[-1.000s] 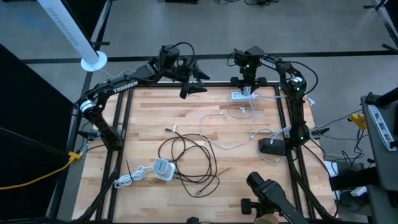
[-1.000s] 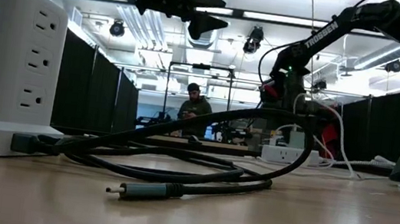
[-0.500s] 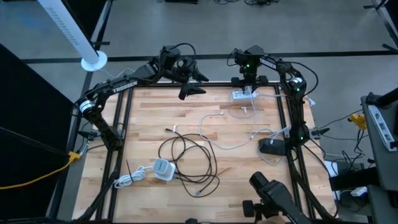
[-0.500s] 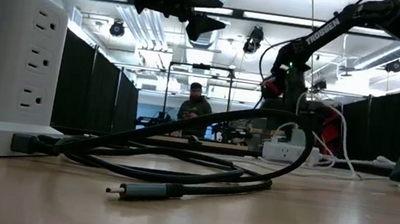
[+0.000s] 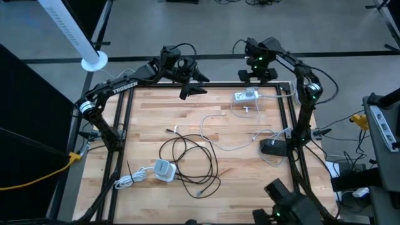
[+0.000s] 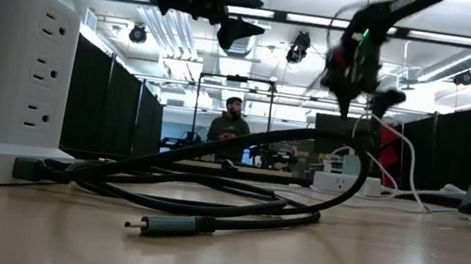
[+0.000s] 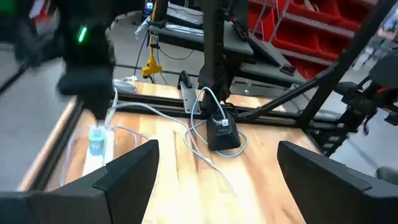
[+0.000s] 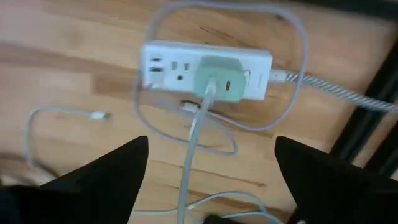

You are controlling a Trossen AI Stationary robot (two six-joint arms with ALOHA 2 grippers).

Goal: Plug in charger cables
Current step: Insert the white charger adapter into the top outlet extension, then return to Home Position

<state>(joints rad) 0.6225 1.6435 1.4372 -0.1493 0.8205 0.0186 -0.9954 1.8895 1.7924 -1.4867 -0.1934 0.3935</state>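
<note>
Right gripper (image 5: 258, 74) above the power strip (image 5: 245, 96), fingers spread, empty.
Left gripper (image 5: 192, 86) hangs released at far edge; cables (image 5: 187, 156) lie loose.

The left pincer (image 7: 217, 168) stands open, its two dark fingers (image 7: 127, 171) wide apart over the wooden desk (image 7: 155, 186). Beyond them the other arm (image 7: 84, 56) (blurred, with a green light on it) hangs above a white power strip (image 7: 93, 155) with a pale plug (image 7: 96, 138) in it. A thin white cable (image 7: 158, 112) runs across the boards to a black dock (image 7: 222, 134) near the desk's far edge, where more white cable (image 7: 202, 121) loops around it. Red bins (image 7: 292, 31) fill shelves behind.
</note>
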